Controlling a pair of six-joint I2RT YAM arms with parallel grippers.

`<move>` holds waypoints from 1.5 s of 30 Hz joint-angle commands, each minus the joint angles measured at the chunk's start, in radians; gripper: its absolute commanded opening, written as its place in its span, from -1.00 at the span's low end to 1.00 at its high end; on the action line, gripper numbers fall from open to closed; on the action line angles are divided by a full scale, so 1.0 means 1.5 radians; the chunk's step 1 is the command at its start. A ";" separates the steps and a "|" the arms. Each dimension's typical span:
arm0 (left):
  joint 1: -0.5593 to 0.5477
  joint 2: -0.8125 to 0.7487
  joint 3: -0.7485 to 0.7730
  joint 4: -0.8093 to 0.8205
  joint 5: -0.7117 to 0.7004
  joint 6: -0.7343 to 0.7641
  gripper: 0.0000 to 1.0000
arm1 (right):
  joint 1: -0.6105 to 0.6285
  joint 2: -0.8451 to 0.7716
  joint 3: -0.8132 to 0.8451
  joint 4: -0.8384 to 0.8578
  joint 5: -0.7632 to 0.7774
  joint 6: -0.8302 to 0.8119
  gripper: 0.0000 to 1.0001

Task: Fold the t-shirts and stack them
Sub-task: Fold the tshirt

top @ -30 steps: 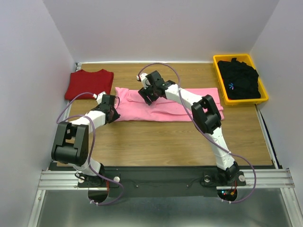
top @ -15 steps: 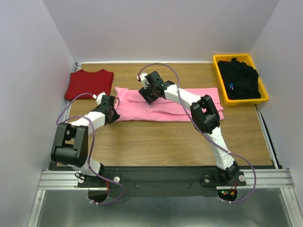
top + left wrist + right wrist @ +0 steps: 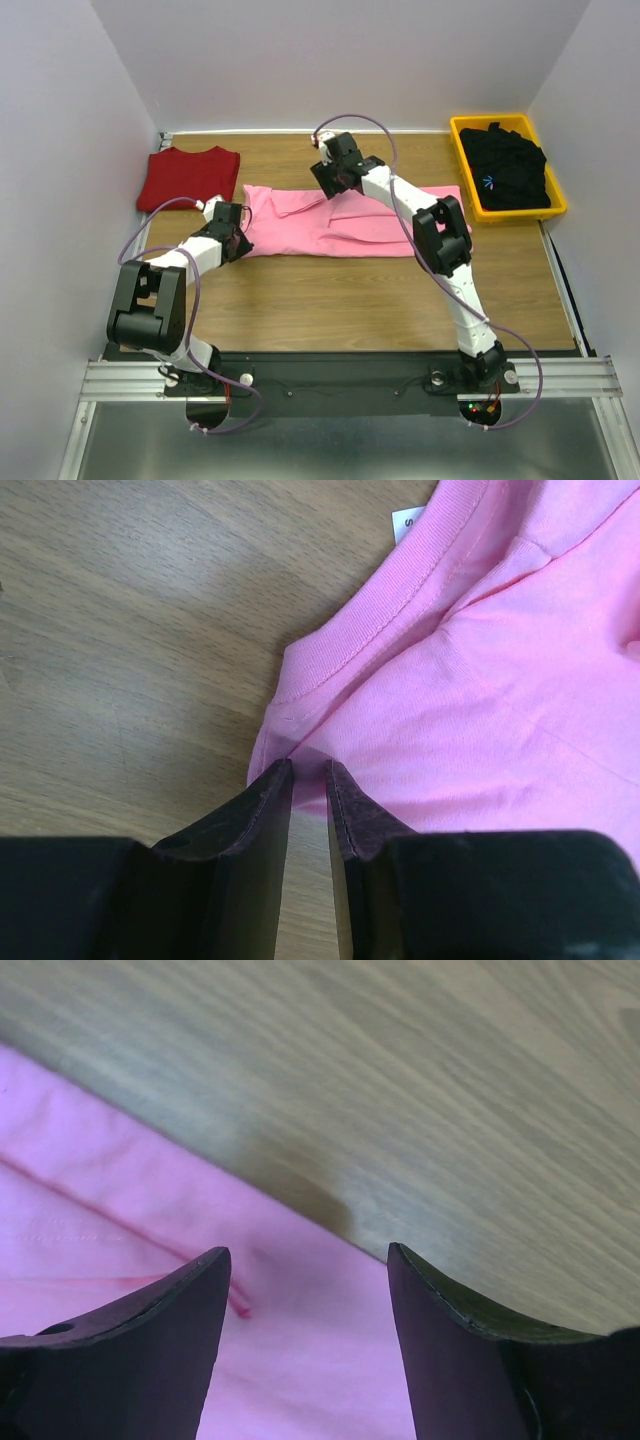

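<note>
The light pink t-shirt [image 3: 360,222] lies in a long folded strip across the middle of the table. My left gripper [image 3: 238,222] is at the strip's left end, its fingers nearly together and pinching the shirt's edge just below the collar [image 3: 400,610]; the left wrist view shows pink cloth between the tips of the left gripper [image 3: 308,770]. My right gripper [image 3: 328,180] hovers open over the far edge of the pink t-shirt [image 3: 100,1210], nothing between the jaws of the right gripper [image 3: 308,1252]. The dark red t-shirt [image 3: 188,177] lies folded at the back left. A black t-shirt [image 3: 510,165] fills the bin.
The yellow bin [image 3: 505,119] stands at the back right corner, against the right wall. White walls close the table on three sides. Bare wood [image 3: 330,295] lies between the pink t-shirt and the arm bases.
My right gripper has moved from the pink shirt's left-middle toward its far edge, to the right and away from me. The left gripper has stayed put on the shirt's corner.
</note>
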 commanded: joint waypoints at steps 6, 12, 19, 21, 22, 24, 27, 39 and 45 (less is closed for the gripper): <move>0.004 -0.024 -0.025 -0.110 0.012 0.011 -0.24 | -0.010 -0.034 0.016 0.033 -0.015 0.048 0.39; -0.007 -0.116 0.053 -0.128 -0.013 0.065 0.32 | -0.010 -0.139 -0.096 0.033 -0.019 0.066 0.56; -0.070 -0.073 0.179 -0.138 -0.023 0.102 0.71 | -0.021 -0.288 -0.275 0.033 0.029 0.096 0.82; -0.083 -0.042 0.205 -0.125 -0.012 0.099 0.72 | -0.030 -0.321 -0.313 0.033 0.061 0.113 0.89; -0.086 -0.030 0.215 -0.121 -0.009 0.097 0.72 | -0.033 -0.358 -0.336 0.033 0.070 0.123 0.89; -0.089 0.007 0.242 -0.116 0.001 0.081 0.73 | -0.043 -0.395 -0.392 0.032 0.089 0.146 0.93; -0.090 0.058 0.275 -0.100 0.009 0.057 0.75 | -0.054 -0.465 -0.462 0.032 0.097 0.166 0.93; -0.090 0.249 0.409 -0.089 0.041 0.029 0.71 | -0.078 -0.647 -0.610 0.031 0.158 0.193 0.99; -0.090 0.294 0.469 -0.099 0.071 0.016 0.58 | -0.081 -0.675 -0.631 0.030 0.185 0.193 1.00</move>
